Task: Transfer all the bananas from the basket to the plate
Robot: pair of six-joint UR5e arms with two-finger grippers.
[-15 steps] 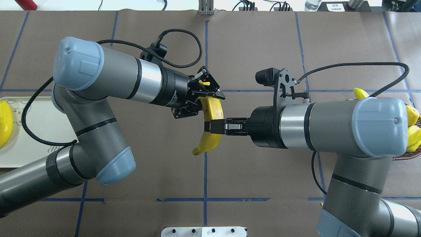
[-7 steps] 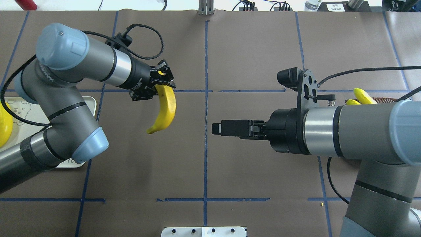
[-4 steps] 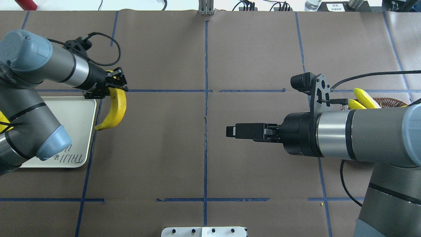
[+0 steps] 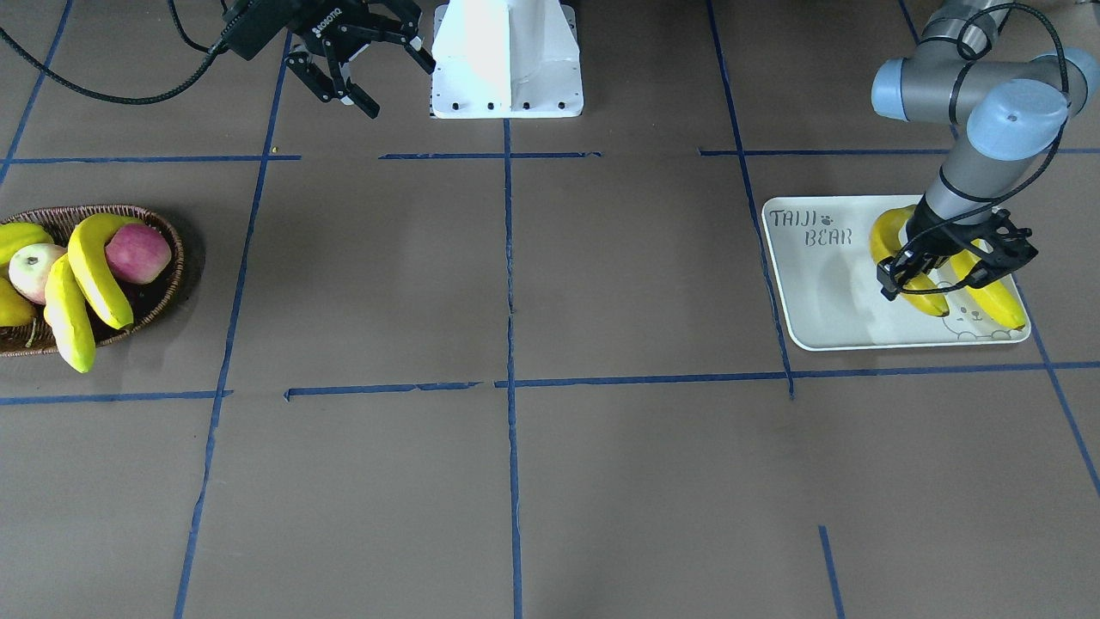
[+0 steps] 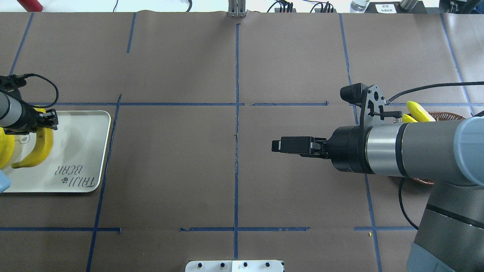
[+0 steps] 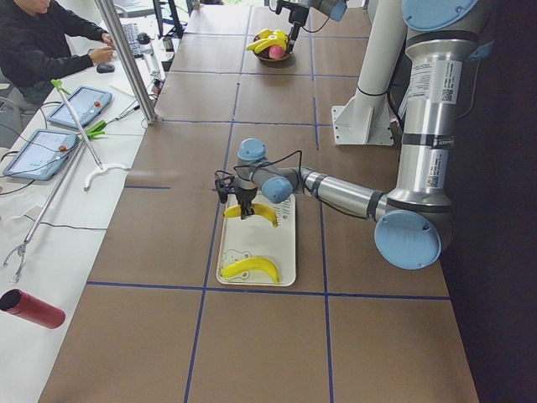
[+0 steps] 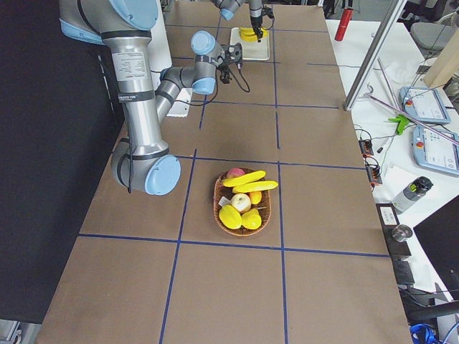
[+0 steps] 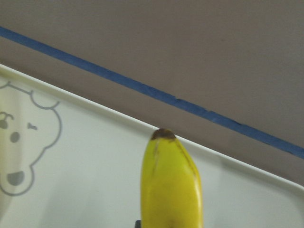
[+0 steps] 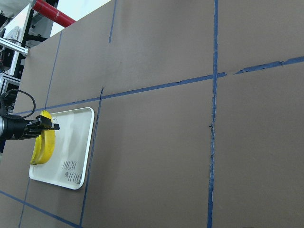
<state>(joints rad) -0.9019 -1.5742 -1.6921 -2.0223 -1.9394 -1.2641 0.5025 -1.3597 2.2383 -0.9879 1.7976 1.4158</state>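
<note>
My left gripper (image 5: 41, 119) is shut on one end of a banana (image 5: 38, 149) and holds it low over the plate (image 5: 75, 128), beside a second banana (image 5: 5, 147) that lies there. The front view shows both bananas (image 4: 911, 288) (image 4: 993, 297) on the plate (image 4: 825, 292). In the left wrist view the held banana (image 8: 171, 185) points across the plate (image 8: 71, 190). My right gripper (image 4: 361, 73) is open and empty, near mid-table (image 5: 278, 145). The basket (image 4: 168, 232) holds two more bananas (image 4: 94, 266) (image 4: 67, 322).
The basket also holds two apples (image 4: 137, 254) (image 4: 34, 266) and short yellow fruit (image 4: 17, 236). My right arm (image 5: 397, 155) covers most of the basket in the overhead view. The white robot base (image 4: 507, 60) stands at the table's edge. An operator (image 6: 42, 46) sits to one side.
The right gripper let go of the banana and drew back to the right. The left arm carried the banana left, from mid-table to over the plate.
</note>
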